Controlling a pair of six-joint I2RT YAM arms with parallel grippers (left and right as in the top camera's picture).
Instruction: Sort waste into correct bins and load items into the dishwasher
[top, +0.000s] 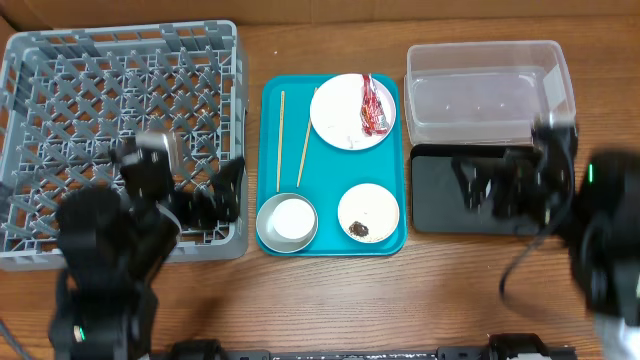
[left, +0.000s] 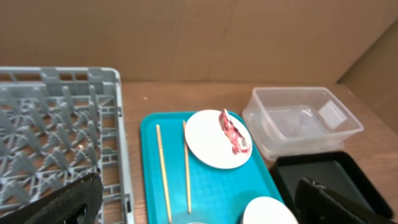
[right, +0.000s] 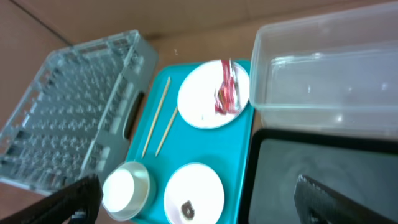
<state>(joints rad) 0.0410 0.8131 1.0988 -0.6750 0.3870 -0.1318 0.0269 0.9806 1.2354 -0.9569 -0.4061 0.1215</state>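
While both grippers stand spread wide and hold nothing, the flat teal tray (top: 330, 185) lies mid-table on the wood-grain table (top: 330, 300). On its far right part sits the round, smooth white plate (top: 340, 120), with the crinkled, glossy red wrapper (top: 373, 105) lying along the plate's right side. Two thin, straight wooden chopsticks (top: 281, 140) lie lengthwise on the tray's left half, slightly apart. At its near left corner stands a round white cup (top: 288, 221) with a shiny grey rim. At the near right is a shallow pale bowl (top: 368, 205) holding a small brown food scrap (top: 359, 230). Left of the tray is the square grey dish rack (top: 120, 90), its floor an open lattice with pegs. The left gripper (top: 210, 195) hovers over the middle of the rack side nearest the tray. Right of the tray, the clear round-cornered tub (top: 490, 90) sits behind the matte black tray (top: 440, 205), over which the right gripper (top: 488, 185) hangs.
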